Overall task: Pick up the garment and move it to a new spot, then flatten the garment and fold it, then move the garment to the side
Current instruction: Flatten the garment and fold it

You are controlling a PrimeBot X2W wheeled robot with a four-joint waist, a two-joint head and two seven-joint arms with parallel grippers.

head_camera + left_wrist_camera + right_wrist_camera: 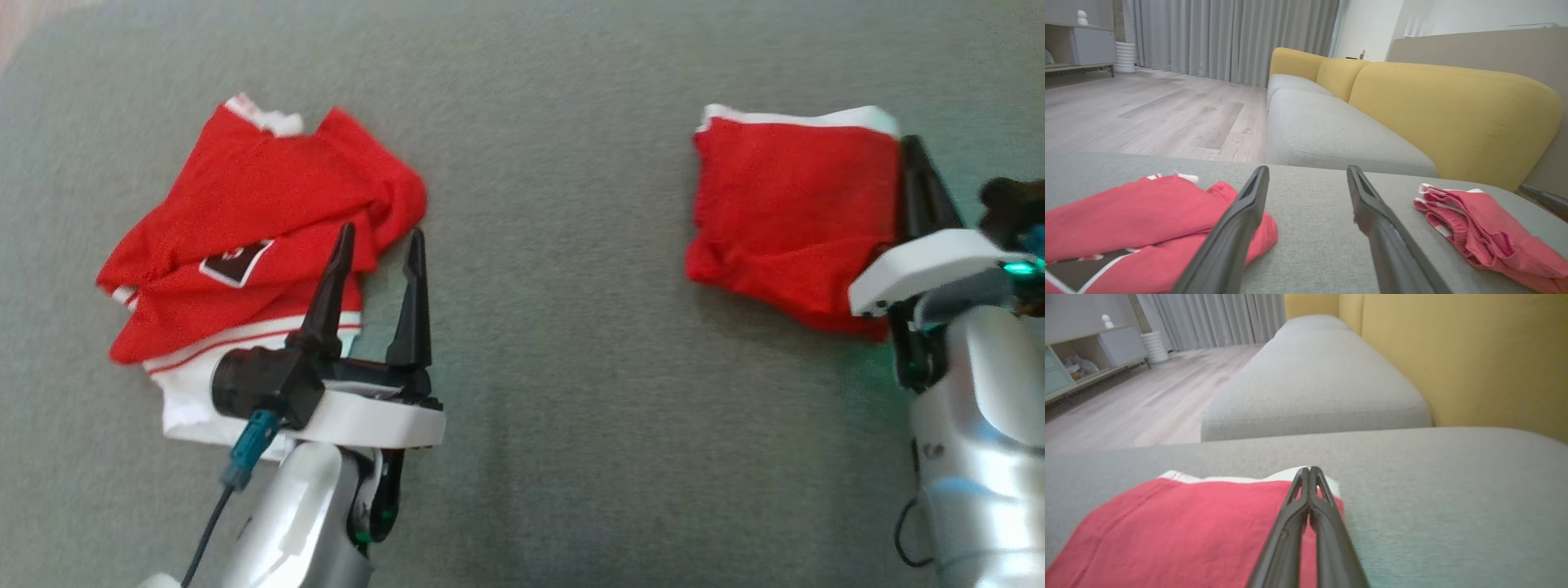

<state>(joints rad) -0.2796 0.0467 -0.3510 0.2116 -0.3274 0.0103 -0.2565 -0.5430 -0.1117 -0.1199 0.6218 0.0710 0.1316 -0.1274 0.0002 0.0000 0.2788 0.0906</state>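
Observation:
A folded red garment [792,212] with a white edge lies at the right on the grey cushion [555,343]. My right gripper [913,143] lies shut along its right edge. In the right wrist view its fingertips [1310,468] meet over the garment's [1188,531] white border; I cannot tell whether cloth is pinched. A crumpled red shirt [261,212] with white trim and a dark badge lies at the left. My left gripper [384,230] stands open beside its right side, one finger over the cloth, nothing between its fingers [1307,168].
Beyond the cushion runs a grey sofa seat [1331,130] with yellow backrests [1453,114]. Wooden floor [1147,114], grey curtains [1229,36] and a low cabinet [1081,45] lie farther off. Bare cushion separates the two red pieces.

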